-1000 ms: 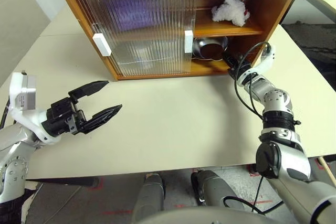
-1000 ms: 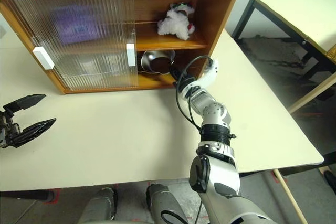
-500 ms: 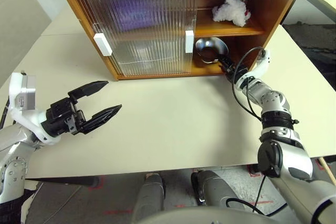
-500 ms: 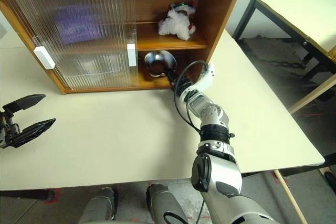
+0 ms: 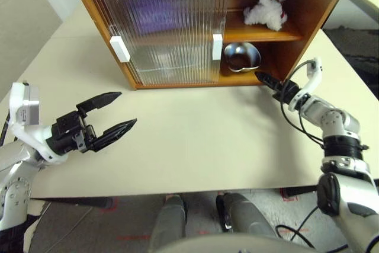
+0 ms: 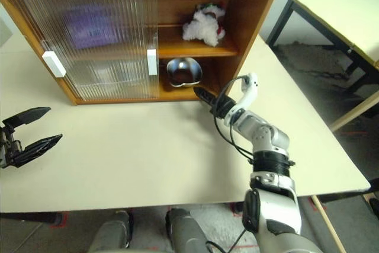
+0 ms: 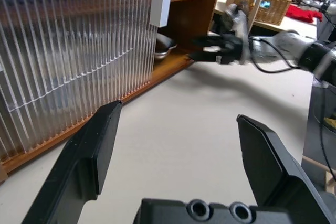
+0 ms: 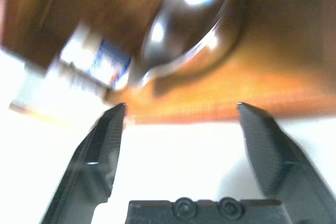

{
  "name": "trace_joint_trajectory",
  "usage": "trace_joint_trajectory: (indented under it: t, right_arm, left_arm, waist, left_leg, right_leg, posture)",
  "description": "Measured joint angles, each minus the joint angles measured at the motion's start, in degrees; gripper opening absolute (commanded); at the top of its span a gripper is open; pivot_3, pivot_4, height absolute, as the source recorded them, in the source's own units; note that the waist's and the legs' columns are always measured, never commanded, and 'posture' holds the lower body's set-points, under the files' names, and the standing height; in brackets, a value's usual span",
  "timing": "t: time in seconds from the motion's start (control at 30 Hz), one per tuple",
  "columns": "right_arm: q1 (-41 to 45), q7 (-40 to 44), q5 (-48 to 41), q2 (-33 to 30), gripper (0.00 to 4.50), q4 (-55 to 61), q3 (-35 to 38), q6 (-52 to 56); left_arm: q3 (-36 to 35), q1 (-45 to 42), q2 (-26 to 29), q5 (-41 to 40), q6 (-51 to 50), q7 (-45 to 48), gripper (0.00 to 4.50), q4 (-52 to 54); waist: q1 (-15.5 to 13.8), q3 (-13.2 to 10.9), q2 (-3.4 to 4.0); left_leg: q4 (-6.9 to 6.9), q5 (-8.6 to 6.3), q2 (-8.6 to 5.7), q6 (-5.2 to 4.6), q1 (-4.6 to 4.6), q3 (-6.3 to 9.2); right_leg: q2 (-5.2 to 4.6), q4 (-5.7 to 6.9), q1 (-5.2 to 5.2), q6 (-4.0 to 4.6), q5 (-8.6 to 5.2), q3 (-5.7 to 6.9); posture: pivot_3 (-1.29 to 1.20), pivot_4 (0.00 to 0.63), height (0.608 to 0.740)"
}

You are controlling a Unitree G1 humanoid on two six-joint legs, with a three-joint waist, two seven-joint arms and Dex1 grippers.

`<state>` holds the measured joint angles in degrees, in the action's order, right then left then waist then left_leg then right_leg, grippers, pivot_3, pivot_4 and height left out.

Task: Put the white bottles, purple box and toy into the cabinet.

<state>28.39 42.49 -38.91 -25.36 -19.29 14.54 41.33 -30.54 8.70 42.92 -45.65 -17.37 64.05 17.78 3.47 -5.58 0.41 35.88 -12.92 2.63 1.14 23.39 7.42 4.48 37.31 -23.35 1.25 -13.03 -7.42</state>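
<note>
The cabinet [image 5: 308,22] stands at the table's far side, with its ribbed sliding doors [image 5: 166,28] covering the left part. The toy [image 5: 266,9] lies on the upper shelf in the open right bay. The purple box [image 5: 155,17] shows as a lilac blur behind the door on the upper shelf. A white bottle [image 8: 97,61] with a blue label stands beside the bowl on the lower shelf. My right gripper [image 5: 260,76] is open and empty just outside the lower shelf. At the front left my left gripper [image 5: 127,108] hangs open and empty above the table.
A shallow metal bowl [image 5: 241,56] rests on the lower shelf in the open bay. The cream table [image 5: 195,140] spreads wide in front of the cabinet. A second table [image 6: 337,10] stands to the right, with a wicker basket [image 7: 257,3] on it.
My right gripper has opened, let go of the metal bowl and drawn back out of the lower shelf. The bowl, tipped up half a second ago, now sits on the shelf. The left gripper stayed still.
</note>
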Motion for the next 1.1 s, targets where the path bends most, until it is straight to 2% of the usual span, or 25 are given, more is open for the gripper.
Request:
trace_joint_trajectory:
  t: [0.1,0.27,0.47,0.53,0.6,0.77,0.93,1.1]
  right_arm:
    - [-4.74,6.24,3.16,-3.07,1.97,7.49,-6.42,-1.58]
    - [-6.49,11.06,6.05,-0.04,0.02,14.60,-12.80,-8.81]
    - [-3.78,10.77,8.17,5.65,0.02,17.38,-15.79,-15.75]
    - [-2.45,9.76,8.81,7.43,0.02,17.34,-16.11,-17.20]
    - [-0.80,9.74,10.31,8.08,0.02,16.70,-17.00,-19.20]
    - [1.91,9.98,14.92,10.77,0.02,11.25,-19.81,-25.38]
    - [9.43,6.17,19.38,16.58,0.02,3.96,-21.60,-29.36]
    - [13.27,3.72,21.76,18.91,0.02,-2.05,-21.73,-33.76]
  left_arm:
    - [0.12,-0.27,-0.04,0.06,0.07,0.02,4.50,-0.21]
    - [1.40,-2.06,-0.11,0.10,0.06,0.01,4.50,-0.68]
    - [1.73,-2.09,-0.23,0.09,0.06,-0.07,4.50,-0.71]
    - [1.73,-2.07,-0.25,0.09,0.06,-0.16,4.50,-0.70]
    - [1.72,-2.06,-0.25,0.09,0.06,-0.43,4.50,-0.70]
    - [1.76,-2.28,-0.25,0.10,0.05,-0.72,4.50,-0.73]
    - [2.74,-3.84,-0.26,0.28,0.07,-0.98,4.50,-0.87]
    - [3.35,-4.49,-0.48,0.37,0.21,-0.99,4.50,-1.92]
  waist:
    - [0.62,-0.03,-0.05]
    - [1.19,-0.06,-0.08]
    - [1.18,-0.06,-0.07]
    - [1.10,-0.06,-0.07]
    - [1.05,-0.05,-0.08]
    - [1.08,-0.04,-0.09]
    - [1.29,-0.04,-0.09]
    - [0.93,-0.02,-0.12]
  left_leg:
    - [0.02,0.00,0.01,0.00,-0.20,-0.03]
    - [0.06,0.08,-0.01,-0.07,-0.47,0.02]
    - [0.05,0.08,0.02,-0.06,-0.44,0.12]
    - [0.03,0.06,0.03,-0.03,-0.36,0.12]
    - [0.02,0.02,0.04,0.02,-0.32,0.12]
    - [0.00,-0.11,0.09,0.07,-0.28,0.10]
    - [-0.02,-0.11,0.16,0.03,-0.29,0.12]
    - [-0.02,-0.10,0.19,0.02,-0.24,0.16]
  right_leg:
    - [0.06,-0.02,0.21,-0.07,-0.30,-0.01]
    - [0.14,-0.01,0.45,-0.16,-0.45,-0.06]
    - [0.14,-0.01,0.40,-0.02,-0.46,-0.04]
    - [0.14,-0.01,0.33,0.48,-0.25,-0.03]
    - [0.14,-0.02,0.30,0.59,-0.28,-0.02]
    - [0.13,-0.01,0.21,0.61,-0.32,0.02]
    - [0.14,0.02,0.13,0.72,-0.19,0.07]
    - [0.13,0.02,0.11,0.80,-0.19,0.14]
  posture:
    - [-0.11,0.136,0.740]
    - [-0.11,0.136,0.740]
    - [-0.10,0.132,0.740]
    - [-0.10,0.128,0.740]
    - [-0.10,0.128,0.740]
    - [-0.11,0.126,0.740]
    - [-0.10,0.116,0.740]
    - [-0.10,0.109,0.740]
